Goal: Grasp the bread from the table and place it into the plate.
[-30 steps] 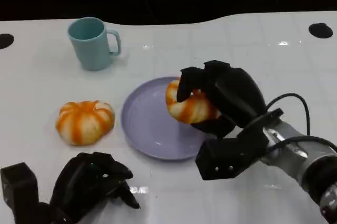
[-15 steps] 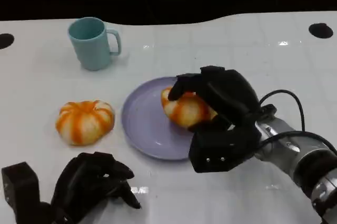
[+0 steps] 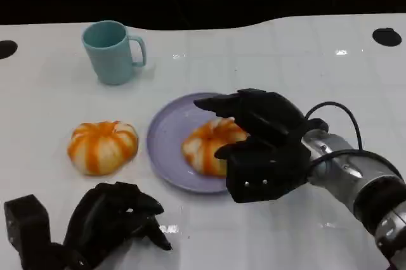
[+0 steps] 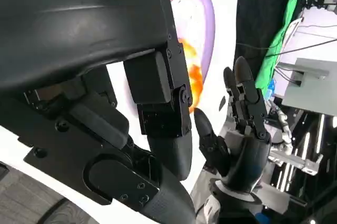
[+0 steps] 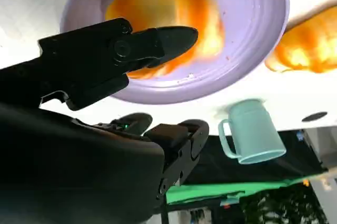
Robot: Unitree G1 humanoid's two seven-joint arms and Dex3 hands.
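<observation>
At the left, the left hand (image 3: 111, 222) rests near the table's (image 3: 51, 99) front edge with fingers curled in, holding nothing, and a second bread roll (image 3: 102, 146) lies on the table beside the plate. The bread (image 3: 206, 146) lies inside the purple plate (image 3: 168, 146). The right hand (image 3: 257, 134) hovers above it with fingers spread, so the placing seems done; only retreat is left.

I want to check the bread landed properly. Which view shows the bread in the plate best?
The right wrist view: the bread lies in the purple plate, partly covered by a finger. In the head view the right hand hides part of it. The left wrist view gives an orange sliver.
</observation>
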